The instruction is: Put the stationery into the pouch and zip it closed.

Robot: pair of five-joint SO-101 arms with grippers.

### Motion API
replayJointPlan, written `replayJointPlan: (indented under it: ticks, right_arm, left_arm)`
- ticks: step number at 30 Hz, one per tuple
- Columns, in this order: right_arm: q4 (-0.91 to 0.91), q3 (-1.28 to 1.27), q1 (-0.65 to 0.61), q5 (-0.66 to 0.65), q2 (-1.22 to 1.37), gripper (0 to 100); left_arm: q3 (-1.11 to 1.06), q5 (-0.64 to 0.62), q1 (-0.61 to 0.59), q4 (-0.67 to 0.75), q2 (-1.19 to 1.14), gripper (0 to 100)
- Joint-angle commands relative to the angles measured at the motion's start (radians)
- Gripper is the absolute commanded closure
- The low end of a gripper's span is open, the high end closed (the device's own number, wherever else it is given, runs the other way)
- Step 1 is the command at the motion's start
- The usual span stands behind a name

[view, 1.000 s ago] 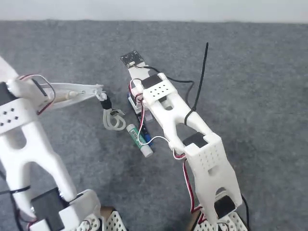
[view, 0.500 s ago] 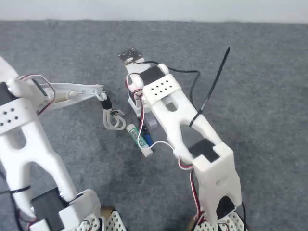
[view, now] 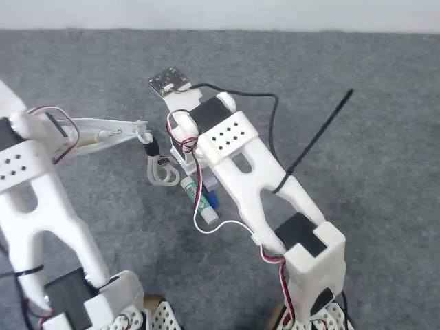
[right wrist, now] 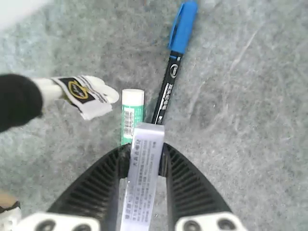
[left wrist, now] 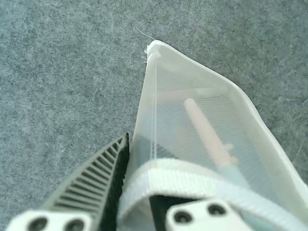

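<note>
Pouch (left wrist: 192, 96), mesh, w/ a pen (left wrist: 208, 135) inside, is clamped at its zip edge by L pincer (left wrist: 144, 192). R pincer (right wrist: 142, 149) grips a white printed block (right wrist: 139, 192) just above glue stick (right wrist: 131, 113) & blue marker (right wrist: 173, 62), which lie just beside each other on grey carpet (right wrist: 250, 120).

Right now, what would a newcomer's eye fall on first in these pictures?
The right end effector is shut on a pale printed bar over the grey carpet, with a blue pen and a green-and-white glue stick lying side by side beneath it. Off to the side, the left end effector grips the rim of a see-through mesh pouch with a pen-like item inside.
</note>
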State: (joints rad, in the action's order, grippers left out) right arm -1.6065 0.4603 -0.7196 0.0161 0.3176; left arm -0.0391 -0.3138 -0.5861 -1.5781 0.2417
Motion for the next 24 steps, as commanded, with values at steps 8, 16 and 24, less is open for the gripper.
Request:
replayJointPlan:
  ticks: [8, 16, 24]
  right_arm:
    - [0.137, -0.18, -0.059, 0.014, -0.232, 99.3]
    - [0.424, -0.531, -0.085, 0.014, -0.487, 99.3]
    - [0.796, -0.893, -0.108, 0.012, -0.733, 99.3]
  left_arm:
    - [0.019, -0.008, -0.005, 0.023, 0.011, 99]
    - [0.019, -0.008, -0.005, 0.023, 0.011, 99]
    - [0.019, -0.009, -0.003, 0.023, 0.011, 99]
